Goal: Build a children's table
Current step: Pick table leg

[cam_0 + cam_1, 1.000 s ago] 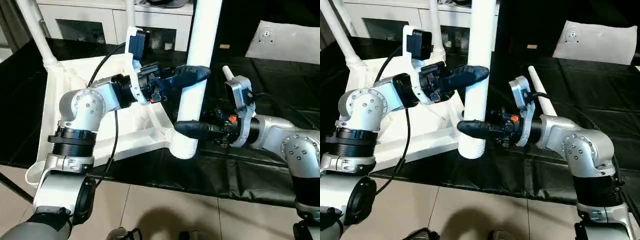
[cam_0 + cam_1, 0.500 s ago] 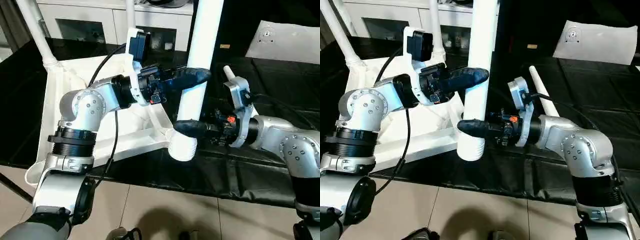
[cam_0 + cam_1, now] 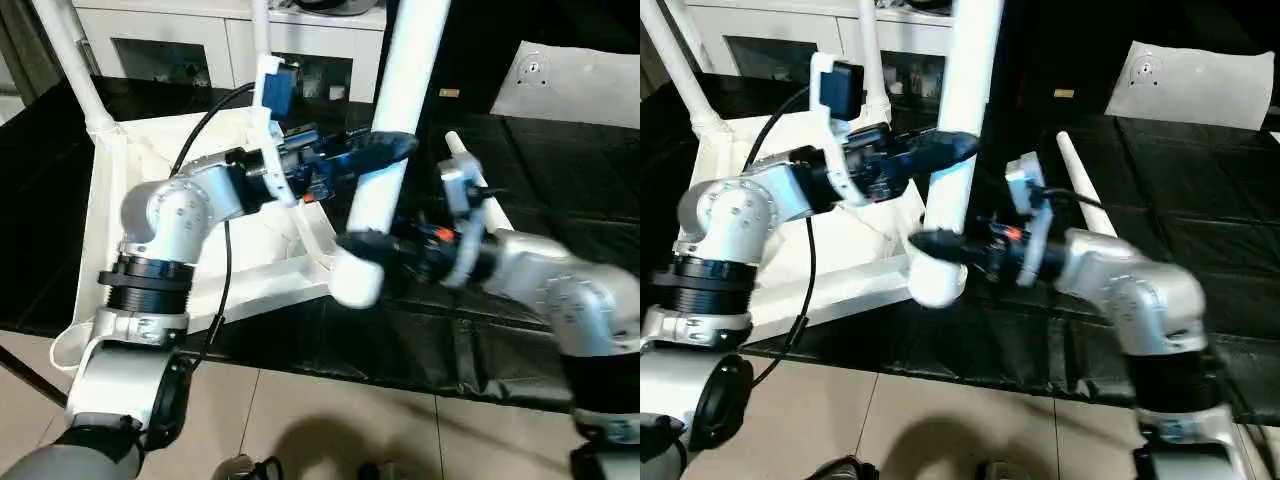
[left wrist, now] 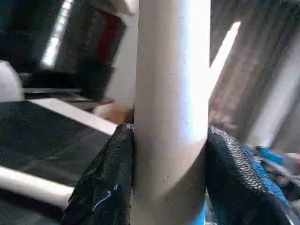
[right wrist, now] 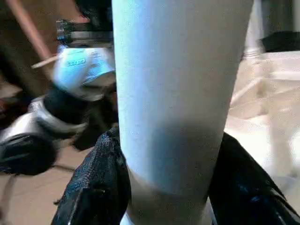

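Holding one white table leg [image 3: 392,120] from both sides, the left gripper [image 4: 169,178] squeezes it higher up and the right gripper [image 5: 164,187] squeezes it near its fat end. The leg leans, its fat end hanging over the black table, just beside the upside-down tabletop's [image 3: 130,220] near corner.

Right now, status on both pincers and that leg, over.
Left pincer and right pincer both clamped on the same white leg. Thick end off the corner of the upturned tabletop, not seated. Spare leg on the black cloth.
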Controlling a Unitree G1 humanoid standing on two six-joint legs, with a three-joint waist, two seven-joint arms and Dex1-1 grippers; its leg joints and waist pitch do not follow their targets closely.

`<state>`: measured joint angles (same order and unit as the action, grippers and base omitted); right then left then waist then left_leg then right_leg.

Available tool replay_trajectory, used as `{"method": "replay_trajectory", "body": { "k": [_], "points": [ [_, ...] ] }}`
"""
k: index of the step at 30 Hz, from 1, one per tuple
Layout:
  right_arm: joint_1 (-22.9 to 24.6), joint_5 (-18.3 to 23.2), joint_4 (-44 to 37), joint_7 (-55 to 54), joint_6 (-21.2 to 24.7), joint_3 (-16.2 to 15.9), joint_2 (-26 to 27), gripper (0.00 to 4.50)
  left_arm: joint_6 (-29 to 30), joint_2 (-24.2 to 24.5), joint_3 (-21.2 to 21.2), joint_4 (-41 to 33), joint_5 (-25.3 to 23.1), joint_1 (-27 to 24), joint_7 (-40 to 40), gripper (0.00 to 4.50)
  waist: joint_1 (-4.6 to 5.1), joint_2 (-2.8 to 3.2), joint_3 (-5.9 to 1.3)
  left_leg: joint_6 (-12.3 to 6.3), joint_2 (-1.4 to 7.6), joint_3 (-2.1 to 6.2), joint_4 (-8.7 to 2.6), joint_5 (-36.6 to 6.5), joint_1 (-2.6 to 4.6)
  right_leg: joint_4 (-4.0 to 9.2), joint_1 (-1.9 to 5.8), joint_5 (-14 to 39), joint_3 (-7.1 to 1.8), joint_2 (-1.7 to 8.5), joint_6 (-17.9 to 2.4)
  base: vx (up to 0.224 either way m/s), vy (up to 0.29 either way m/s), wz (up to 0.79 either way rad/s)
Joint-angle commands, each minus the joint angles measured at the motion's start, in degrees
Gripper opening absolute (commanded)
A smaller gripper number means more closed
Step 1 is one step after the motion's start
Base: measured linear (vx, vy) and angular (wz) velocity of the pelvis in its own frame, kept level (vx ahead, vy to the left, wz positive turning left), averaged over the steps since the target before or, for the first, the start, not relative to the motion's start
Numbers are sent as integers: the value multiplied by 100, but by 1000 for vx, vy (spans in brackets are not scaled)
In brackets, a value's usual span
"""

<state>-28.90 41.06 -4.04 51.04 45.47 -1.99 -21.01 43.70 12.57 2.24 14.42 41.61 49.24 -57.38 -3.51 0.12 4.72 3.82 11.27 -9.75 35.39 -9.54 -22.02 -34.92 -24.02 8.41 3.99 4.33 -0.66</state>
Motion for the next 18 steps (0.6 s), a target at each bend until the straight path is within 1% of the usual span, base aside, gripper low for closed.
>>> {"method": "replay_trajectory", "body": {
  "k": [1, 2, 3, 4, 5, 6, 8, 9, 11, 12, 13, 14, 15, 18],
  "points": [
    [-54, -415, 42, -492, -265, 22, 15, 193, -237, 49, -62, -88, -405, -134, 446, 255, -17, -78, -528, 7, 76, 12, -384, -1053, 53, 516, 339, 2536, -179, 293, -563, 0, 0, 0],
    [-50, -570, 39, -674, -370, -16, 76, 193, -374, 41, -96, -174, -548, -224, 619, 255, -13, -75, -526, 32, 94, 22, -393, -1058, 55, 498, 338, 2484, -184, 301, -580, 0, 0, 0],
    [-43, -633, 31, -798, -417, -18, 135, 193, -432, 22, -102, -243, -614, -280, 744, 255, 0, -77, -518, 24, 83, 14, -396, -1078, 54, 511, 335, 2490, -184, 285, -585, 0, 0, 0],
    [-17, -779, 32, -1042, -539, -45, 261, 193, -510, -47, -75, -405, -708, -392, 1014, 255, -4, -64, -528, 20, 90, 11, -392, -1079, 64, 501, 332, 2406, -191, 292, -621, 0, 0, 0],
    [-17, -779, 32, -1042, -539, -45, 261, 193, -510, -47, -75, -405, -708, -392, 1014, 255, -4, -64, -532, 32, 96, 14, -390, -1077, 58, 483, 339, 2358, -192, 299, -641, 0, 0, 0],
    [12, -873, 35, -1187, -621, -69, 334, 193, -545, -110, -49, -526, -757, -467, 1195, 255, 2, -73, -525, 29, 91, 7, -395, -1113, 66, 497, 331, 2362, -189, 286, -646, 0, 0, 0],
    [58, -995, 27, -1349, -701, -138, 418, 193, -609, -212, -33, -739, -862, -589, 1480, 255, 11, -65, -520, 34, 106, 13, -400, -1148, 59, 483, 331, 2320, -196, 292, -670, 0, 0, 0],
    [83, -1076, 14, -1434, -739, -172, 463, 193, -682, -246, -68, -846, -944, -654, 1583, 255, 6, -71, -526, 20, 101, 9, -394, -1168, 70, 488, 332, 2354, -196, 295, -654, 0, 0, 0],
    [113, -1193, 1, -1577, -785, -209, 542, 193, -818, -292, -142, -980, -1099, -744, 1759, 255, 19, -61, -511, 23, 104, 9, -403, -1208, 70, 507, 314, 2437, -199, 287, -610, 0, 0, 0],
    [136, -1237, -12, -1689, -802, -219, 621, 193, -1009, -309, -259, -1076, -1309, -823, 1900, 255, 23, -61, -508, 37, 99, 12, -411, -1266, 76, 519, 307, 2537, -200, 280, -537, 0, 0, 0],
    [147, -1279, -14, -1766, -823, -231, 664, 193, -1086, -333, -314, -1136, -1409, -877, 2008, 255, 28, -72, -505, 39, 97, 12, -413, -1281, 71, 530, 308, 2560, -198, 278, -498, 0, 0, 0],
    [147, -1279, -14, -1766, -823, -231, 664, 193, -1086, -333, -314, -1136, -1409, -877, 2008, 255, 28, -72, -505, 39, 97, 12, -413, -1281, 71, 530, 308, 2560, -198, 278, -498, 0, 0, 0],
    [156, -1336, -3, -1845, -865, -262, 711, 193, -1148, -351, -382, -1199, -1510, -949, 2090, 255, 30, -68, -506, 57, 91, 18, -414, -1298, 65, 531, 312, 2637, -197, 284, -443, 0, 0, 0],
    [170, -1373, 2, -1888, -916, -295, 730, 193, -1051, -409, -337, -1221, -1438, -998, 2168, 255, 45, -81, -500, 50, 74, 12, -401, -1357, 72, 552, 296, 2796, -190, 281, -372, 0, 0, 0]
  ]
}}
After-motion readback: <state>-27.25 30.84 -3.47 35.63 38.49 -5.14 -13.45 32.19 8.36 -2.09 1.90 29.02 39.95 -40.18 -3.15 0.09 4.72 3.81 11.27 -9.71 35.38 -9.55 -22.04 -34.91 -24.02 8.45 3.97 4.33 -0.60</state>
